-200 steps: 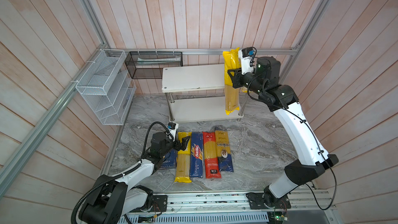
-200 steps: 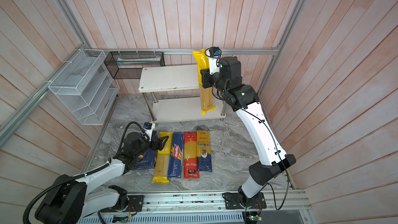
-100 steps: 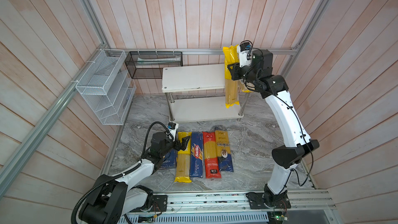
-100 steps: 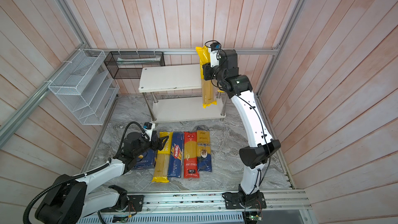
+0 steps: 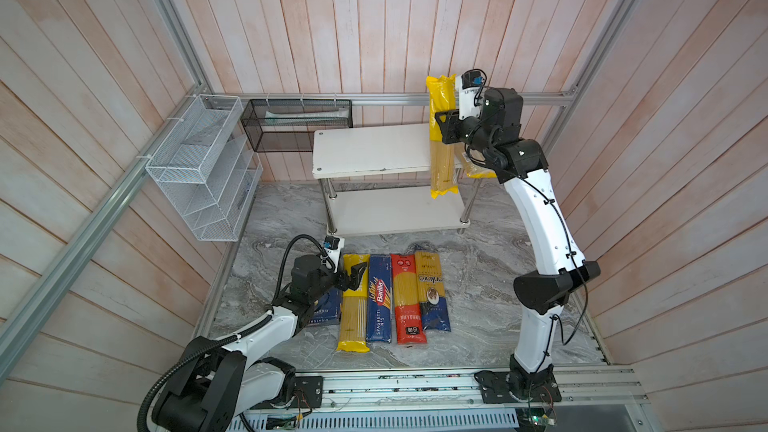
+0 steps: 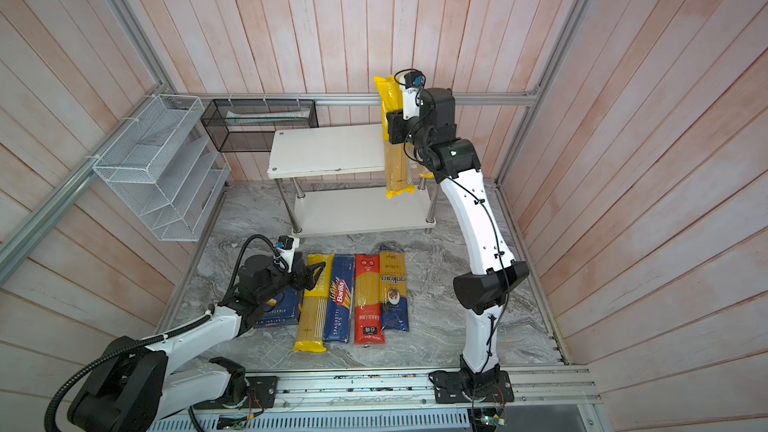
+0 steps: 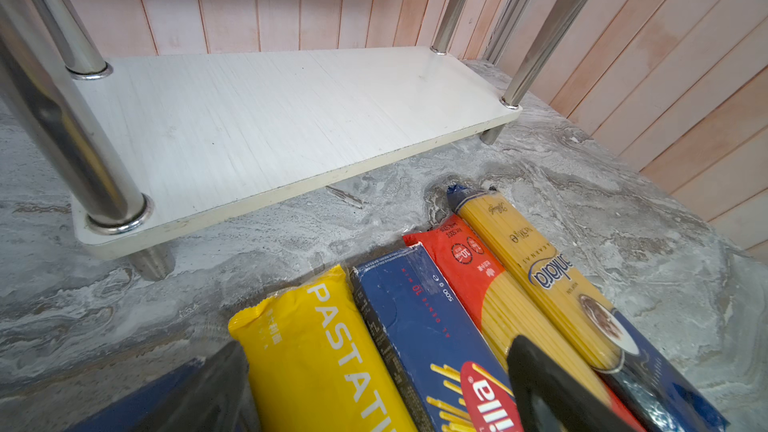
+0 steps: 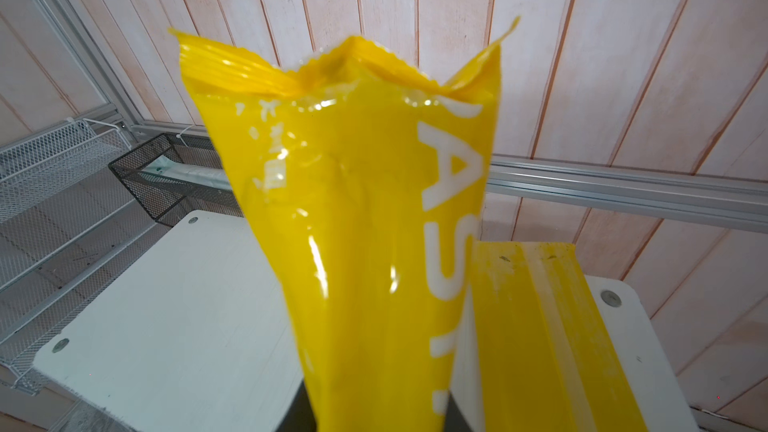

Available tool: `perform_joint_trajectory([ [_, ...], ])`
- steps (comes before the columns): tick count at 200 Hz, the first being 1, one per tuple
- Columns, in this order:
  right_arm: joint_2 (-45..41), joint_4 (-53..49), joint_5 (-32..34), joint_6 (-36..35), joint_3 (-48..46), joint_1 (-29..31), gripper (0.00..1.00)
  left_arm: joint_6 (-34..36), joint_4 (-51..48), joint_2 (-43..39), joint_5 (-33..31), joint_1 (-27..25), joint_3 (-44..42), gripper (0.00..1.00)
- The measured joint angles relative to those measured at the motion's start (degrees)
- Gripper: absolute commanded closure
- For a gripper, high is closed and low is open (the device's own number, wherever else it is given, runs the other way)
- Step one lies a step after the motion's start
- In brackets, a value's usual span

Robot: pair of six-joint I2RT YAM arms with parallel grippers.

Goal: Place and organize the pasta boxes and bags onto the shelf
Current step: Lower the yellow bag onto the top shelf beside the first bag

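Pink plank walls surround the marble surface; the right gripper is clamped on a yellow-ended bag, upright over the right end of the top board of the shelf. I judge this the placing step: next the bag must be laid flat beside another yellow bag there, mostly hidden by the arm in both top views. The left gripper, jaws apart, hovers over the packs on the marble.

Grey marble floor carries shelf and a flat side-by-side row: rigatoni box, yellow-ended bag, spaghetti box, red-ended bag, beige-and-navy bag. Top board, right end: another yellow bag lying flat.
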Motion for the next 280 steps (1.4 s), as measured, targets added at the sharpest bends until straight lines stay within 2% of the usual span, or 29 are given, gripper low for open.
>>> perform_joint_trajectory([
  [59,2.9,3.1,0.9,1.7,0.8,-0.2,0.95,0.0,0.0,0.0,0.0,0.0,0.0,0.00],
  [79,3.4,3.7,1.2,2.8,0.8,-0.4,0.90,0.0,0.0,0.0,0.0,0.0,0.0,0.01],
  [139,4.1,5.0,1.4,6.0,0.8,-2.0,0.90,0.0,0.0,0.0,0.0,0.0,0.0,0.00],
  [171,4.9,5.7,1.4,6.4,0.8,-2.1,0.83,0.0,0.0,0.0,0.0,0.0,0.0,0.00],
  [213,5.9,6.0,1.4,7.8,1.5,-2.5,0.81,0.0,0.0,0.0,0.0,0.0,0.0,0.00],
  [280,9.1,9.4,2.7,9.7,1.8,-3.3,0.62,0.0,0.0,0.0,0.0,0.0,0.0,0.00],
])
